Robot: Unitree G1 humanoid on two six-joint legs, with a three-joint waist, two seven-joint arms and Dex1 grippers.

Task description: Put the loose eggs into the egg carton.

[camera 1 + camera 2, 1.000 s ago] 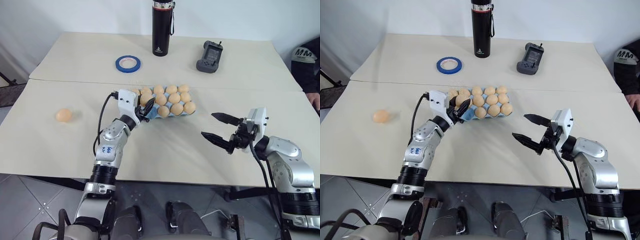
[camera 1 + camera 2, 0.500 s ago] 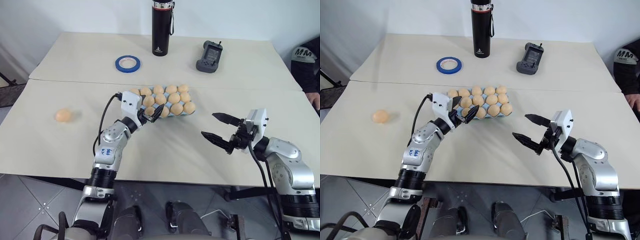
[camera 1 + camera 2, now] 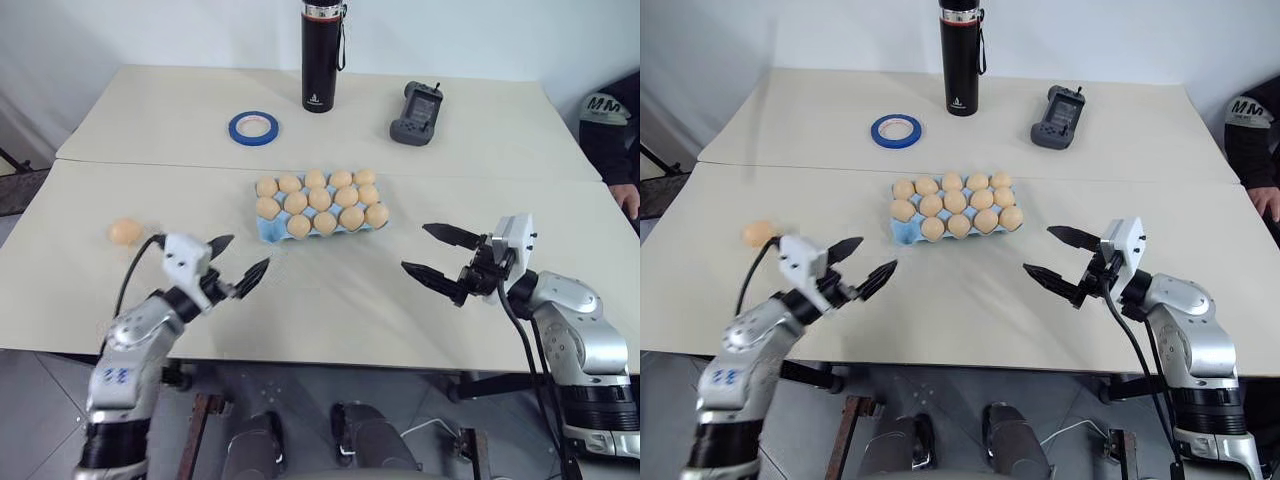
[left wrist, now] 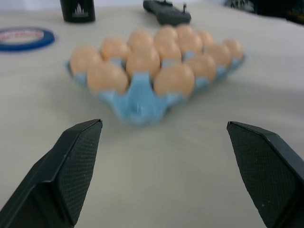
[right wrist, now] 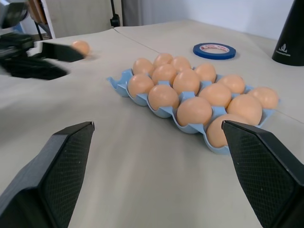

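One loose egg [image 3: 126,231] sits alone on the table [image 3: 330,290], far to the left. It is small, smooth and pale orange. Just to its right is the left gripper [image 3: 238,270], with its two black fingers spread wide and nothing in them. It points toward the egg carton [image 3: 270,229], not toward the egg.

The carton is light blue, with bumpy edges. It sits in the middle of the table, full of orange eggs in neat rows. One cup at its near left corner looks empty.

Further right, the right gripper [image 3: 438,257] hovers over the table, fingers open and empty too.

The step now looks like getting that last egg. The left gripper must turn left, reach it and close softly, since eggs roll and crack.
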